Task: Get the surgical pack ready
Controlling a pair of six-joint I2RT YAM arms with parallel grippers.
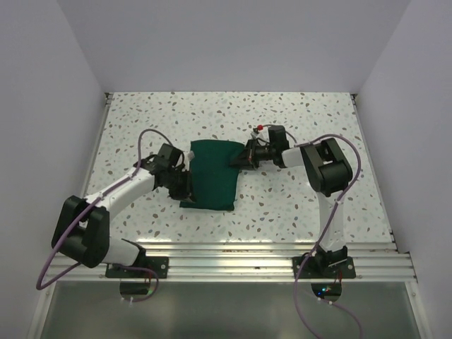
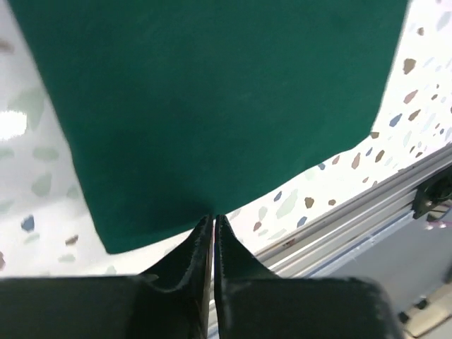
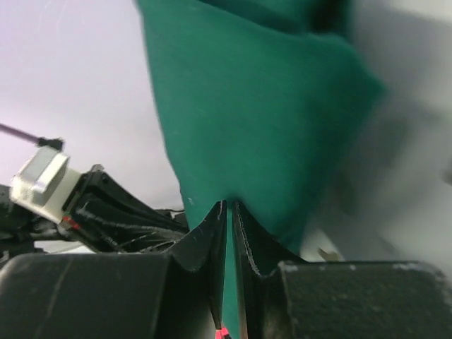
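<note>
Found the surgical pack (image 1: 212,182) as a folded dark green bundle lying mid-table (image 1: 304,205), apart from the near rail (image 1: 233,248). Logged left gripper (image 1: 186,185) shut empty above the bundle's near-left part, cloth hem right at the fingertips. Logged right gripper (image 1: 237,161) shut empty over the bundle's right side, green showing between its fingers. Judged step in hand: moving the empty grippers over the folded wrap. To do well: keep both grippers clear of the cloth, move the two arms in step, avoid dragging the whole bundle sideways. Cannot see tray, instruments or pads; possibly inside the folds, unconfirmed. Noted right wrist view blurred at its far side.
</note>
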